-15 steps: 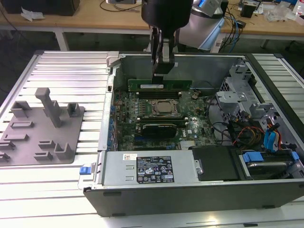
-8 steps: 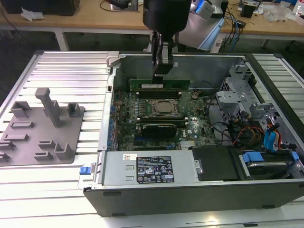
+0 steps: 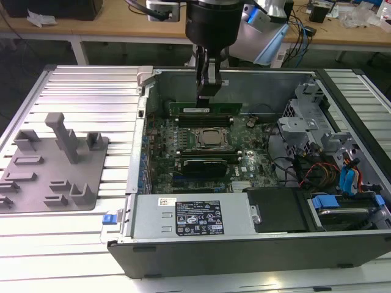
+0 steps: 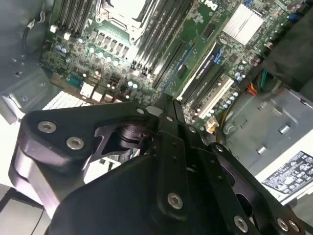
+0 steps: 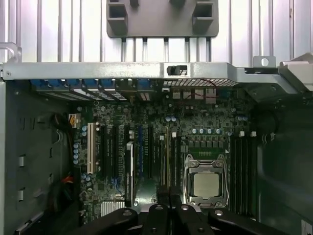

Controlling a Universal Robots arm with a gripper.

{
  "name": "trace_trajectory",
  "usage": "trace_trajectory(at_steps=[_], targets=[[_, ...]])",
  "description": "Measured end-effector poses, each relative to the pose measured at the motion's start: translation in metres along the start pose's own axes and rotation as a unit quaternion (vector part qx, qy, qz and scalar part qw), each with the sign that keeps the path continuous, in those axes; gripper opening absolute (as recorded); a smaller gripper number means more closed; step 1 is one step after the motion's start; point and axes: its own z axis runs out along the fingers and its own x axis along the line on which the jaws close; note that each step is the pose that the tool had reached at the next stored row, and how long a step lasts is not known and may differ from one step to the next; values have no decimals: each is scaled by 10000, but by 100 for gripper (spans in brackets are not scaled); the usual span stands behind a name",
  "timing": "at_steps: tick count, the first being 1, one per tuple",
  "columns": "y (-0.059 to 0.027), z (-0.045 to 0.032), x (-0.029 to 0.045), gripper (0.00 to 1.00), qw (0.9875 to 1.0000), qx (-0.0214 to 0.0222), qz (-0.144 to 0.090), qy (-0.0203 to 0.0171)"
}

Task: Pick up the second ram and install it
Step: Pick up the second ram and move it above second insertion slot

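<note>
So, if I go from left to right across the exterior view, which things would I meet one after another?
grey fixture plate → small blue tab at the case's corner → second ram → grey drive cage

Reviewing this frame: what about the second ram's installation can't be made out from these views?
- Exterior view: the gripper covers the middle of the second ram. Whether the stick sits fully in its slot is too small to tell.
- Second wrist view: the gripper's black linkage hides whatever lies beneath it.
- First wrist view: the gripper's black fingers cover part of the board beside the processor socket, where the gripper reaches in.
</note>
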Motion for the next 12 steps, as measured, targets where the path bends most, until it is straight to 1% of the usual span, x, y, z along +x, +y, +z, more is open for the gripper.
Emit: trace_trajectory(at_steps=[3,6,7,8,10,11,12], targets=[[-6,59,-39,9,10000,-1,0,1],[-6,63,-46,9,10000,-1,0,1],[-6,66,-46,9,10000,-1,0,-6],[-6,72,-46,9,10000,0,0,-40],[-8,97,-46,9,10000,-1,-2,-74],[-15,136,-46,9,10000,0,-3,-94],[-19,145,-46,9,9999,-1,-3,-107]])
